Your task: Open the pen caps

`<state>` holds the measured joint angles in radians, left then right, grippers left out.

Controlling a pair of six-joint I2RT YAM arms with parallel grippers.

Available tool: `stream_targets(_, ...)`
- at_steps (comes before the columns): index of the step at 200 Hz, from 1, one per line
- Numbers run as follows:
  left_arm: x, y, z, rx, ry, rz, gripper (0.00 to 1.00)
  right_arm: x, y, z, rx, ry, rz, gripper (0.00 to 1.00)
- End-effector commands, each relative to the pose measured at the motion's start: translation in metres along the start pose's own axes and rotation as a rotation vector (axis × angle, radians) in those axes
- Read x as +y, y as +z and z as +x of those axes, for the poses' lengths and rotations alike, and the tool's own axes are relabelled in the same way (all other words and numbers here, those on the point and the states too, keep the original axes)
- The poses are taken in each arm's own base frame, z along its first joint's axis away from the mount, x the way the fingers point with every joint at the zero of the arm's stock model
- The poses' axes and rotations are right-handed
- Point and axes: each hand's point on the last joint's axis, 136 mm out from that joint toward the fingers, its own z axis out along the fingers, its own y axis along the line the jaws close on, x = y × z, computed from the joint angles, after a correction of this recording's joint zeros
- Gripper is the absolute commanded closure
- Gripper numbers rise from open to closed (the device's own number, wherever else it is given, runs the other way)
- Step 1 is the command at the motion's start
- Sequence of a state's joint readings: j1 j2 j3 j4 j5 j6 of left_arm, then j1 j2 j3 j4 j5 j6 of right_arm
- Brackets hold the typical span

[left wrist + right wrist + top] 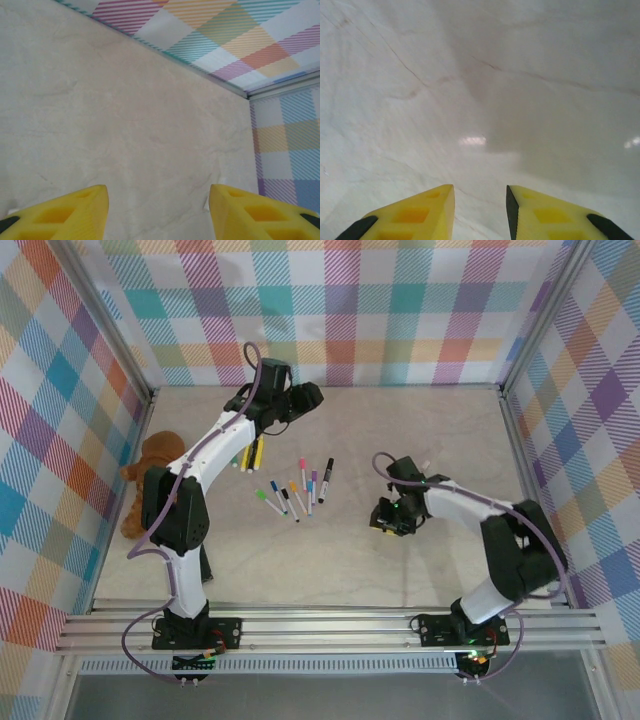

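- Top: shows pen caps (293, 486) on pens scattered mid-table (420, 440), between the arms, clear of the right one.
- Left wrist: shows left fingers (75, 212) spread wide, gripping nothing, over bare table.
- Right wrist: shows right fingers (420, 215) narrowly parted, empty.

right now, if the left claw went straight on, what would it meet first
Ahead of the left claw lies only bare pale marbled tabletop, probably met first, then the pastel checked wall; depth is unclear.
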<state>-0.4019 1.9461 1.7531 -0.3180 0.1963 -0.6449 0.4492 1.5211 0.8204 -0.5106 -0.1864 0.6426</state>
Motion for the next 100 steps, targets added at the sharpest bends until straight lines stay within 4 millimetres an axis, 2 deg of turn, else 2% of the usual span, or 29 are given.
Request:
stream_targets(1,-0.012,-0.024,-0.005,-0.034,0.036,0.018,0.45,-0.022,-0.001,0.012,0.008,0.028,0.06,0.65)
stream_targets(62,-0.015,-0.022,0.003,-0.019,0.041,0.025,0.45,-0.012,0.002,0.007,0.008,0.019,0.019,0.66)
stream_targets(100,-0.018,-0.03,0.001,-0.027,0.055,0.028,0.45,-0.008,0.0,0.005,0.004,0.007,0.004,0.66)
